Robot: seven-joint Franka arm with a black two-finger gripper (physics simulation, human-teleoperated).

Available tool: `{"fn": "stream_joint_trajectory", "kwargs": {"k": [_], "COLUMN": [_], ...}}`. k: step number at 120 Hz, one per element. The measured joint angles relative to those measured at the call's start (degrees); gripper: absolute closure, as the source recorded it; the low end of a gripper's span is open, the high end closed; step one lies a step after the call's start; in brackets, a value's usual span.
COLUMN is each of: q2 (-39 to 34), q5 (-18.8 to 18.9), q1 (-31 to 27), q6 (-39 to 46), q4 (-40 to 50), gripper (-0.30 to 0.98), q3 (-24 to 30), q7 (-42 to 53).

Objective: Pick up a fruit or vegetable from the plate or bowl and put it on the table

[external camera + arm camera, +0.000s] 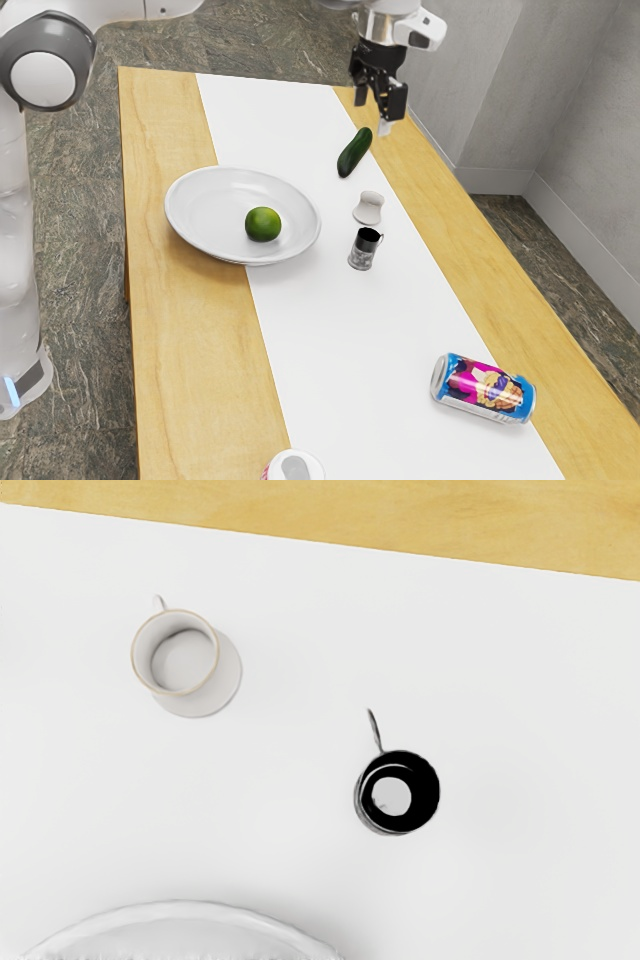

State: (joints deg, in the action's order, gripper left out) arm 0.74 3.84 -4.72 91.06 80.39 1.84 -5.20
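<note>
Exterior view: arm (110, 8) reaching in from upper left
Fingers: (394, 104) spread apart, nothing gripped, up high above the far end of the tabletop (165, 120), just beyond the cucumber (355, 152) as seen here
Lime: (263, 224) green, in the plate (186, 230), inside the rim, task item
Plate: white, round, wide, partly on bare wood, partly on the white strip (320, 350)
Cucumber: dark green, lying at the strip's edge
White cup: (368, 208) small, between cucumber and dark cup (362, 254)
Dark cup: upright, near the plate, beside the white cup
Can: (483, 388) on its side, blue and pink print, well apart from the plate
Pink-and-white item: (294, 466) cut off at lower edge, type unclear
Wrist view: looking down on the white strip
White cup: tan rim, handle pointing away from the plate
Dark cup: black inside, pale round patch at bottom, thin handle, apart from white cup
Plate: part of the rim only
Wood: bare stretch past both cups, opposite the plate
</note>
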Motion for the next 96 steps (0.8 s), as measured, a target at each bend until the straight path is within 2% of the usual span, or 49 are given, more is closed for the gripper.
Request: {"fn": "stream_joint_trajectory", "kwargs": {"k": [44,54,74,96], "q2": [-0.9,-5.4,-17.4,-22.7], "q5": [0.8,1.6,2.1,2.7], "q1": [-0.7,-1.1,0.9,0.9], "q6": [-5.7,-6.2,-1.2,5.5], "q4": [1.2,9.9,29.8,42.6], "gripper": [0.0,0.0,0.0,0.0], "q3": [-0.3,0.0,0.0,0.3], "q7": [1.6,3.4,6.9,10.7]}}
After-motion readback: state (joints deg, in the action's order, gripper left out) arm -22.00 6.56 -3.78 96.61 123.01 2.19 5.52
